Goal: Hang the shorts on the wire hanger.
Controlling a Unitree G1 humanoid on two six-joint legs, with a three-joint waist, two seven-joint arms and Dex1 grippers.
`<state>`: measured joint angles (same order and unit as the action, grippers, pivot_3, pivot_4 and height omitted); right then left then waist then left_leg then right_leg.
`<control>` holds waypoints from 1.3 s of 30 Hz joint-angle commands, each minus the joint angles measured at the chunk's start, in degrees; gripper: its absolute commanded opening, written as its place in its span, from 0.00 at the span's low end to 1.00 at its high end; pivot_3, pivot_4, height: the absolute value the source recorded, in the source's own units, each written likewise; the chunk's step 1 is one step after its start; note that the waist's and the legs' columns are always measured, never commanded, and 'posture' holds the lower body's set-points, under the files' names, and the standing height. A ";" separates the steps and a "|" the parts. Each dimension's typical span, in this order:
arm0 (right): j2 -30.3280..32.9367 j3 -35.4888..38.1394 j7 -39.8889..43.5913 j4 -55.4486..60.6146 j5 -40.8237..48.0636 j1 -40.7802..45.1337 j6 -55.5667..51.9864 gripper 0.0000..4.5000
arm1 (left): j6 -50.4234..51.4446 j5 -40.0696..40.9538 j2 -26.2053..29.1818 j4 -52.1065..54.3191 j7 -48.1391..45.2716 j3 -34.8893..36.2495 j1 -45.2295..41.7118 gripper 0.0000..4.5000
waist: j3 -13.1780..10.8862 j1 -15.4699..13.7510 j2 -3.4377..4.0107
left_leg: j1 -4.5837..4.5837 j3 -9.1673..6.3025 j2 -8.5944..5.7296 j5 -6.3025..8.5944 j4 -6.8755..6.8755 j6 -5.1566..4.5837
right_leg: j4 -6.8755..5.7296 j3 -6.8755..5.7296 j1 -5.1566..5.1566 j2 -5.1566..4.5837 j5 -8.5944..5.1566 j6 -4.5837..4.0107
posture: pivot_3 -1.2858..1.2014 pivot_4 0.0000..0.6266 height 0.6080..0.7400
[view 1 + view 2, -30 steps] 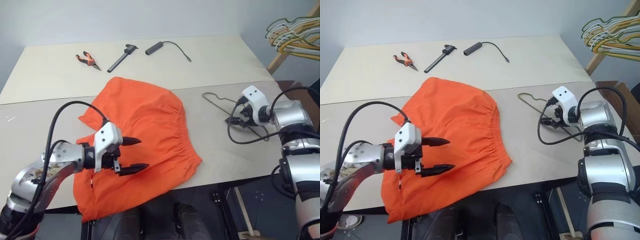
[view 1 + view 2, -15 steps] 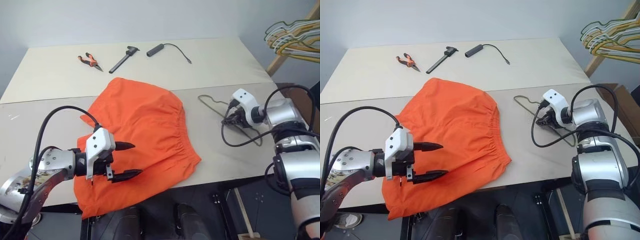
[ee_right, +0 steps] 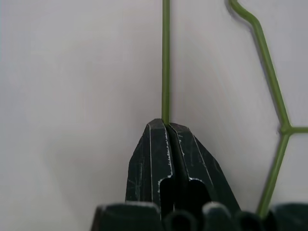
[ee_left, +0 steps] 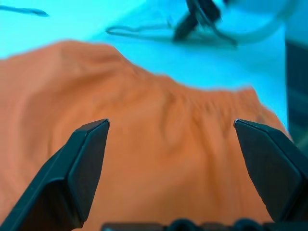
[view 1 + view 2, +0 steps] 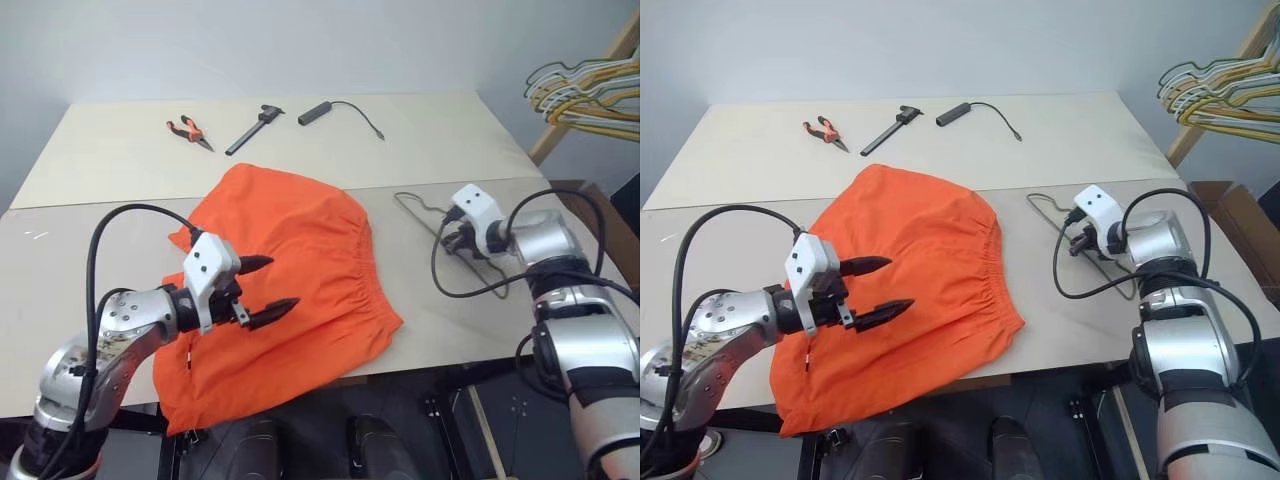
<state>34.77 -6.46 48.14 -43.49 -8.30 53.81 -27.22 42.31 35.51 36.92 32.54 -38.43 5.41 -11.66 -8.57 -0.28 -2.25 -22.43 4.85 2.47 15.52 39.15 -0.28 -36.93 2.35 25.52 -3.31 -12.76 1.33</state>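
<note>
The orange shorts [image 5: 300,250] lie spread flat in the middle of the table, with the gathered waistband toward the right. My left gripper [image 5: 283,282] hovers open just above their near left part, and its black fingers [image 4: 86,159] stand wide apart with nothing between them. The thin wire hanger [image 5: 418,207] lies flat on the table to the right of the shorts. My right gripper [image 5: 452,238] is down on it. In the right wrist view its fingers are pressed together on one straight wire [image 3: 165,57] of the hanger.
Orange-handled pliers [image 5: 188,130], a black caliper [image 5: 250,130] and a black stick with a cable [image 5: 330,108] lie along the far side of the table. A bunch of gold and grey hangers [image 5: 585,90] hangs at the far right on a wooden post. The table's front edge runs under the near part of the shorts.
My right gripper has closed on the hanger wire and shifted slightly left. My left gripper has stayed open and edged forward over the shorts. The camera view has shifted a little.
</note>
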 commanded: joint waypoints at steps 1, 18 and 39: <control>-0.61 3.85 -4.69 23.70 1.83 -5.09 -7.28 0.00 | 5.22 5.69 -5.24 -1.40 7.19 3.33 -3.90 1.00 | 1.14 -0.31 0.38 | -0.15 -0.05 0.00 -0.05 0.02 0.08 | -0.05 -0.02 0.07 0.00 0.00 0.01 | 0.54 0.02 1.00; -23.65 -5.74 -27.46 68.41 -0.76 -21.63 -10.36 0.00 | 6.93 23.97 -24.49 -12.19 29.10 13.80 -24.63 1.00 | 6.01 1.30 -0.04 | 0.11 -0.12 -0.28 0.31 0.65 -0.51 | 0.09 -0.13 -0.47 -0.05 0.03 0.10 | 0.51 0.00 1.00; -24.29 -8.66 -30.03 67.93 -2.04 -25.89 3.05 0.00 | -0.04 19.57 -25.74 -16.63 28.86 8.81 -24.94 0.36 | 6.29 2.96 -0.06 | 0.19 -0.18 -0.29 0.30 0.62 -0.50 | 0.07 -0.07 -0.52 -0.03 0.02 0.10 | 0.50 0.00 1.00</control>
<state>10.20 -15.48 18.50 22.24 -10.00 27.68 -26.14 44.27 56.66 10.99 14.98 -8.63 15.34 -36.04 -2.27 2.68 -2.32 -22.23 4.67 2.18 15.82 39.78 -0.79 -36.86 2.28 25.00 -3.34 -12.73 1.43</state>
